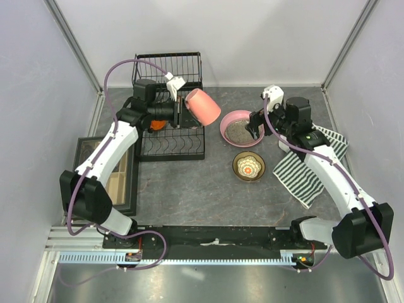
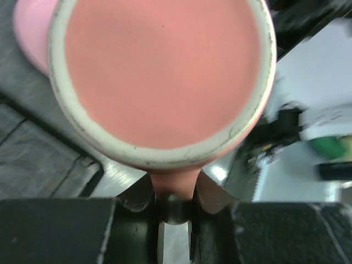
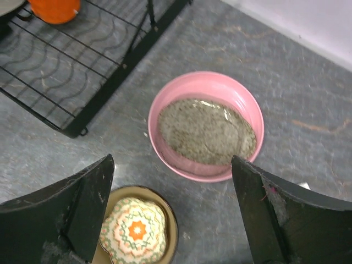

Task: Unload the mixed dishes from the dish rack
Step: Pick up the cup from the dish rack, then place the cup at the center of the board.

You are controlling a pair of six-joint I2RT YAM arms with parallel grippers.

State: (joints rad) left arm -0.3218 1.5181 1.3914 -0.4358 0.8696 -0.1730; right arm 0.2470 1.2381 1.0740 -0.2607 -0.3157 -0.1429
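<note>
We observe the left gripper (image 2: 173,201) clenched on the handle of the pink mug (image 1: 203,106), holding it tilted in the air at the 2 o'clock corner of the dish rack (image 1: 170,146). The orange mug (image 3: 54,8) sits on the rack base. The right gripper (image 3: 171,165) is released, jaws spread wide above the pink dish (image 1: 242,128), which rests on the table (image 1: 189,189) at 3 o'clock of the rack. At the dish's 6 o'clock we find the white patterned bowl (image 3: 133,231) nested inside the tan-brown bowl (image 1: 237,161)
</note>
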